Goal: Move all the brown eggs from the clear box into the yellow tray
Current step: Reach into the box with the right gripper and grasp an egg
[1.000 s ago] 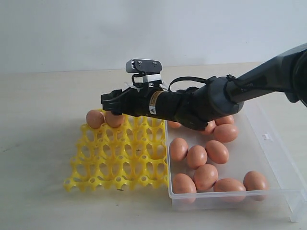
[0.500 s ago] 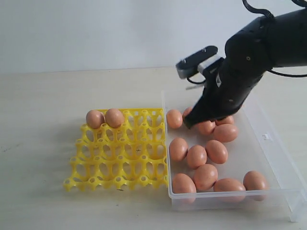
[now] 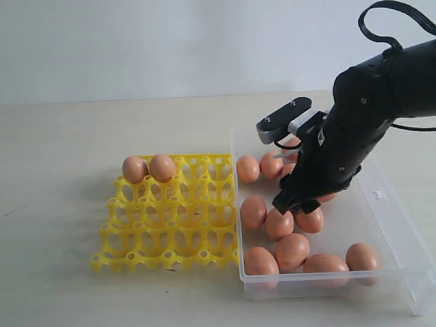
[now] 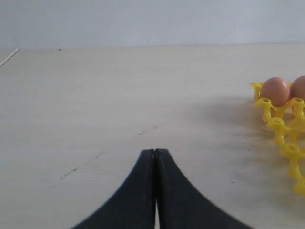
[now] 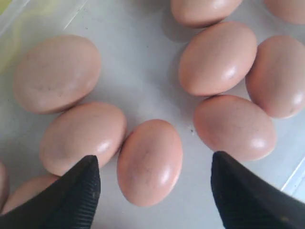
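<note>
Two brown eggs (image 3: 162, 167) in the yellow tray (image 3: 146, 257), side by side in the far row, toward 10 o'clock of the lattice. Just beside the tray at 3 o'clock, the clear box (image 3: 381, 218), with the other eggs loose on its floor, several touching. Above the box's middle, right hand (image 3: 294, 203), released, fingers (image 5: 66, 200) spread wide on either side of one brown egg (image 5: 149, 162), clear of it. Over bare table (image 4: 95, 105), left hand (image 4: 155, 151), clenched, jaws pressed together, grasping nothing.
</note>
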### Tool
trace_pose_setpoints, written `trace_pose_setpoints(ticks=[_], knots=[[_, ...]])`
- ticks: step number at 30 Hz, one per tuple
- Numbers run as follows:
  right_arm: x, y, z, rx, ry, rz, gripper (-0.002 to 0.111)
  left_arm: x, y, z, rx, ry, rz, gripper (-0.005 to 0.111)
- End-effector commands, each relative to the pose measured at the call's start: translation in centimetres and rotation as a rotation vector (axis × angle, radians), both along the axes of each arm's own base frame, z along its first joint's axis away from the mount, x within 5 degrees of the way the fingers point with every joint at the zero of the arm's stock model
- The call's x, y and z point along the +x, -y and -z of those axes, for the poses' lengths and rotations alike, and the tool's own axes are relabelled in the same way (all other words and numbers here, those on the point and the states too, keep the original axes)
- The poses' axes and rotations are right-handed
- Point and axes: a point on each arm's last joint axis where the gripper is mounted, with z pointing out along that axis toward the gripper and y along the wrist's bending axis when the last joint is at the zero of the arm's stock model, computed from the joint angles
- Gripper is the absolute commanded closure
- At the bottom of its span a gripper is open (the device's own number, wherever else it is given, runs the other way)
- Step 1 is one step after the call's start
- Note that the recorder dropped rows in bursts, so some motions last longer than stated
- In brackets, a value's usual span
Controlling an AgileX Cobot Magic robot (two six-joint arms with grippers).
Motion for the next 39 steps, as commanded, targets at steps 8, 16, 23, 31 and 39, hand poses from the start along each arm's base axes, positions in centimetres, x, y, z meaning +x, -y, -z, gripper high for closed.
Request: trace_pose_setpoints(ticks=[8, 16, 23, 31, 39], knots=[[0.5, 0.1, 0.2, 0.111, 0.010, 0.287, 0.046, 0.0, 0.0, -0.3, -0.010, 0.024, 0.003, 0.107], [1.2, -0.2, 3.8, 0.075, -0.044, 0.284, 0.046, 0.0, 0.0, -0.3, -0.010, 0.024, 0.003, 0.107], [1.3, -0.3, 5.2, 0.060, -0.081, 0.288, 0.073, 0.0, 0.0, -0.3, -0.010, 0.024, 0.003, 0.107], [1.7, -0.6, 0.5, 0.187, 0.102, 0.264, 0.108, 0.0, 0.0, -0.3, -0.010, 0.024, 0.003, 0.107], [2.9, -5.1, -4.9, 0.582, 0.539, 0.139, 0.108, 0.0, 0.0, -0.3, -0.010, 0.024, 0.003, 0.107]])
